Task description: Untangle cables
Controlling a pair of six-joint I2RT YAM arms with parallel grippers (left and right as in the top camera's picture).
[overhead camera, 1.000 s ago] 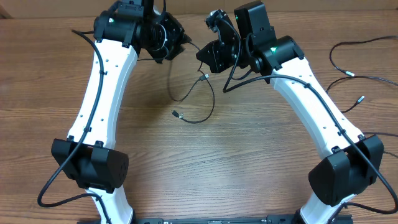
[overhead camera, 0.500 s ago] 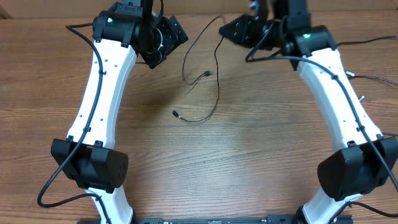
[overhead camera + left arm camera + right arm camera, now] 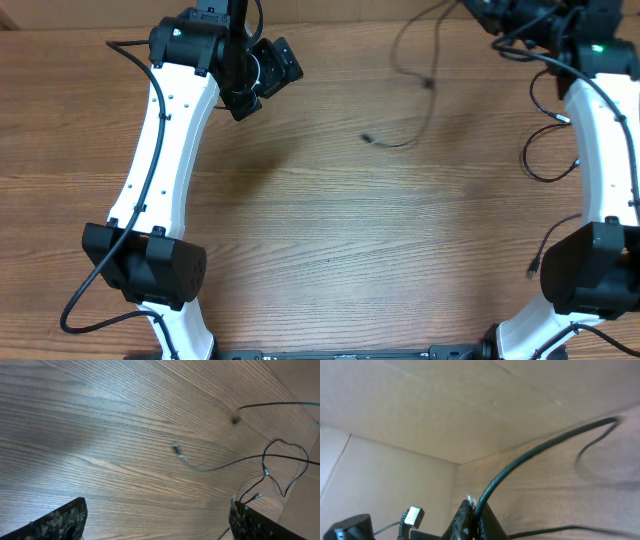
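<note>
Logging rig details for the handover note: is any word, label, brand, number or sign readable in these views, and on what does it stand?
No readable text in any view.
Left arm's white shell: no lettering visible.
Right arm's white shell: no lettering visible, only a green light above it.
Cable plug: pale tip, too blurred to show any marking.
Table: bare wood grain, no signs.

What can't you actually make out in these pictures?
Overhead: the top edge cuts off the right gripper.
Right wrist: the held cable is blurred, and its far end cannot be traced.
Left wrist: the plug is motion-blurred, so its type is unreadable.
Left wrist: the second cable loops off the right edge, so its full run is unseen.
</note>
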